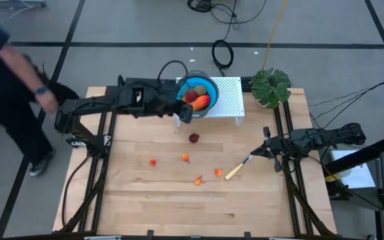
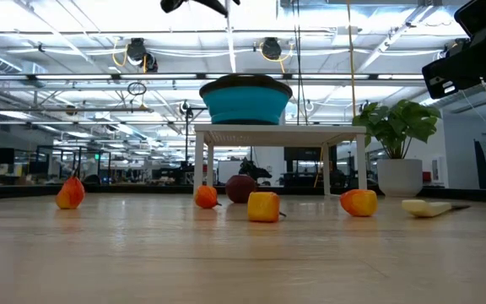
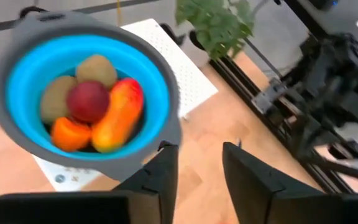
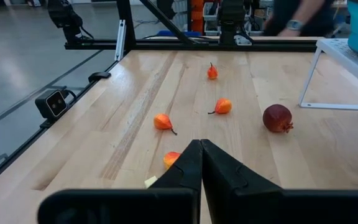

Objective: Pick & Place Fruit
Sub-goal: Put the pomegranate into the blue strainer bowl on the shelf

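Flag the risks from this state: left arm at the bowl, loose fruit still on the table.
1. The left gripper hangs open right by the blue bowl on the white stand; a low pull-back could clip the rim.
2. The dark red ball on the table is round and may roll when nudged.
3. The knife lies just in front of the shut right gripper, beside a small orange piece; it could get swept.

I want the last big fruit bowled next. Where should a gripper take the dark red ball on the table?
Grip the dark red ball across its round middle, coming straight down. It sits alone on the table, with its small tuft at one side; keep the fingers off that.
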You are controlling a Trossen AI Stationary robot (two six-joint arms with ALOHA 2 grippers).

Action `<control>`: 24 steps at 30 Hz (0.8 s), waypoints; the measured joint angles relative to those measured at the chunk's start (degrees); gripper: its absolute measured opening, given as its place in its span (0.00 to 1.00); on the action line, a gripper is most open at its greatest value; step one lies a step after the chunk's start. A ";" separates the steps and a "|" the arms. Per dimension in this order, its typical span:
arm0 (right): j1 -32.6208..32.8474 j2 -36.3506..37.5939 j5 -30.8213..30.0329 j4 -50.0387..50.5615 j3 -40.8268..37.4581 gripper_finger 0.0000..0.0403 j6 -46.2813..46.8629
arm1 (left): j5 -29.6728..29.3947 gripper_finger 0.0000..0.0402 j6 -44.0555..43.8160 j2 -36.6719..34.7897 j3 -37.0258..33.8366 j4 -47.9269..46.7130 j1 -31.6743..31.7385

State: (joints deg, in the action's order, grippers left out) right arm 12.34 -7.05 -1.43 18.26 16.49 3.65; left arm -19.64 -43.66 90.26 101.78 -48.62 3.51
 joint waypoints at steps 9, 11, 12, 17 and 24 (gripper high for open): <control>0.01 0.01 0.00 0.00 0.02 0.00 0.19 | -0.02 0.09 1.22 0.13 0.00 -0.11 -5.99; 0.00 0.00 0.00 0.00 0.00 0.00 0.19 | -0.02 0.03 1.28 0.25 0.00 -0.79 -7.13; 0.01 0.02 0.00 0.00 0.00 0.00 0.19 | -0.04 0.02 0.94 0.31 0.00 -1.69 -7.67; 0.01 0.01 0.00 0.00 0.01 0.00 0.19 | -0.11 0.02 -1.95 0.89 0.00 -5.02 -9.89; 0.02 0.02 0.02 0.00 0.00 0.00 0.16 | 0.04 0.01 -4.67 3.03 -0.32 -8.49 -13.87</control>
State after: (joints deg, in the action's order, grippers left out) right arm 12.36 -7.03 -1.41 18.26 16.49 3.81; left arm -19.59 -48.33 93.29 101.46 -57.11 -10.36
